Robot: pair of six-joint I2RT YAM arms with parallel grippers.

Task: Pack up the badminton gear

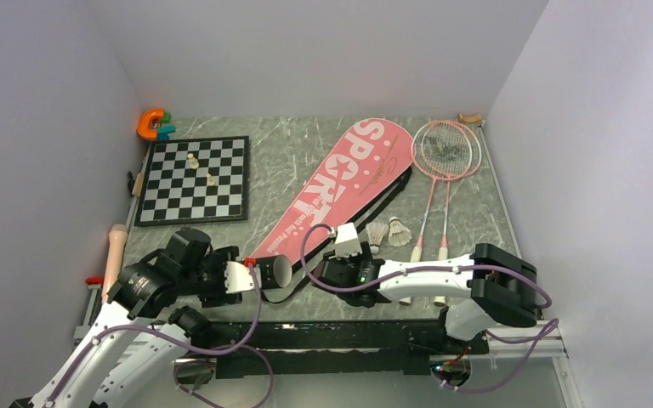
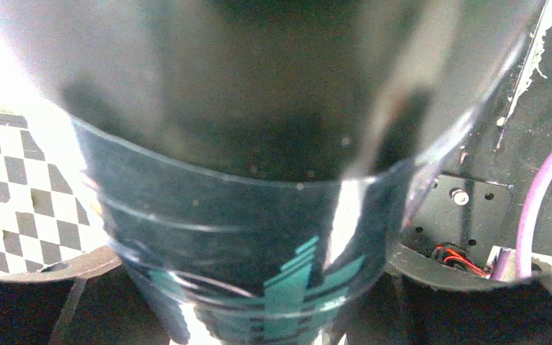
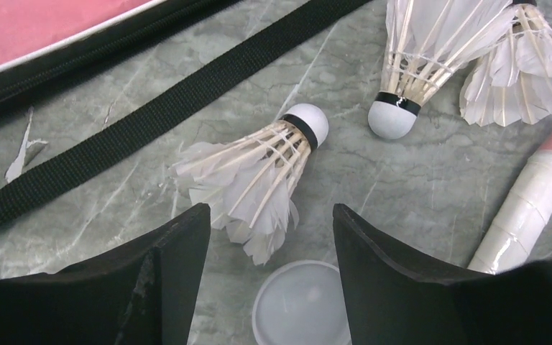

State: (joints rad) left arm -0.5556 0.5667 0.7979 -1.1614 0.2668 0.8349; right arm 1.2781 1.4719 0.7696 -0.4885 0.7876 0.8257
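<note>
Left hand (image 1: 240,277) clamped on the black tube (image 1: 274,271), beside the pink bag's (image 1: 340,191) narrow end. Right hand (image 3: 269,251) fingers apart, straddling the feathers of one shuttlecock (image 3: 255,183) lying on the tabletop (image 3: 374,194).

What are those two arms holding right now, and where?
The left end effector grips the black tube near its open mouth; the right end effector holds nothing, jaws straddling a shuttlecock.
</note>
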